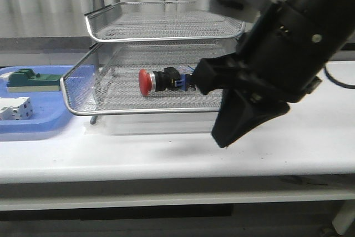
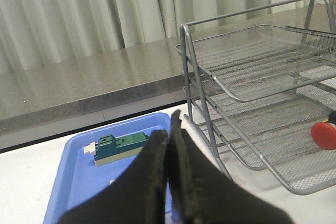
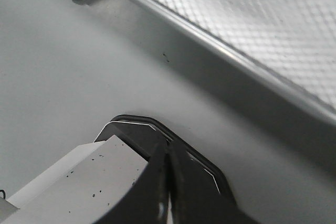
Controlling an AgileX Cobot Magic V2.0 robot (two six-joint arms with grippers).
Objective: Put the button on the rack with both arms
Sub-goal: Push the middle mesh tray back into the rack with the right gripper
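The button (image 1: 161,80) lies on its side in a lower tier of the rack (image 1: 83,109). The rack stands on the table (image 1: 166,154); a tray (image 1: 41,123) lies to its left.

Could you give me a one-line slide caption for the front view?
Red-headed push button lying in silver wire-mesh rack; right gripper outside, jaws shut.

Shiny wire-mesh metal rack (image 1: 166,26)
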